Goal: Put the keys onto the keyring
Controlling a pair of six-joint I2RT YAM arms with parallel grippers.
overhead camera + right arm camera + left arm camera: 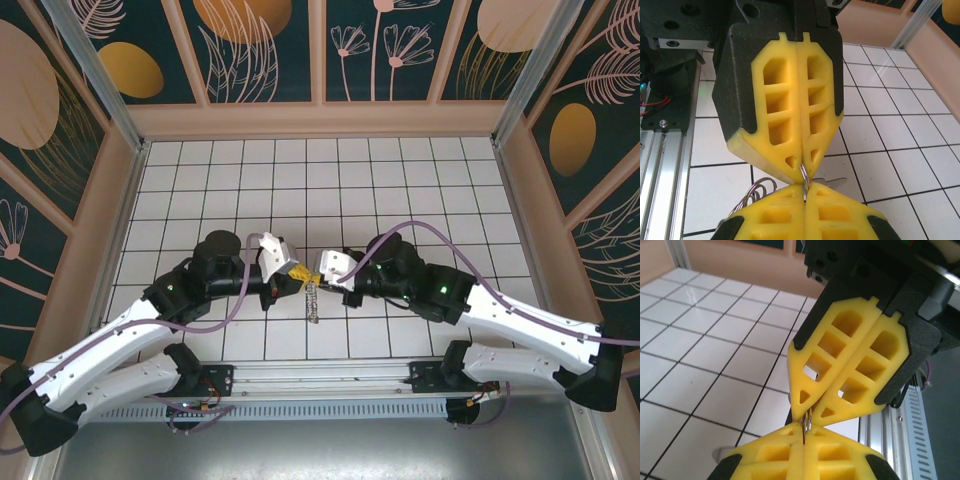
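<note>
The left pincer point(294, 278) and right pincer point(320, 273) meet tip to tip, both clenched on the thin keyring point(804, 173). Its ribbed stretch dangles just below them, over the near middle of the white tiled desk point(400, 200).

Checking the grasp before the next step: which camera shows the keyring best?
Right wrist. There the keyring appears close up as a metal loop pinched between the closed tips of the left gripper and right gripper. Left wrist gives a thin edge-on sliver; top external a tiny chain-like strand dangling below the grippers.
</note>
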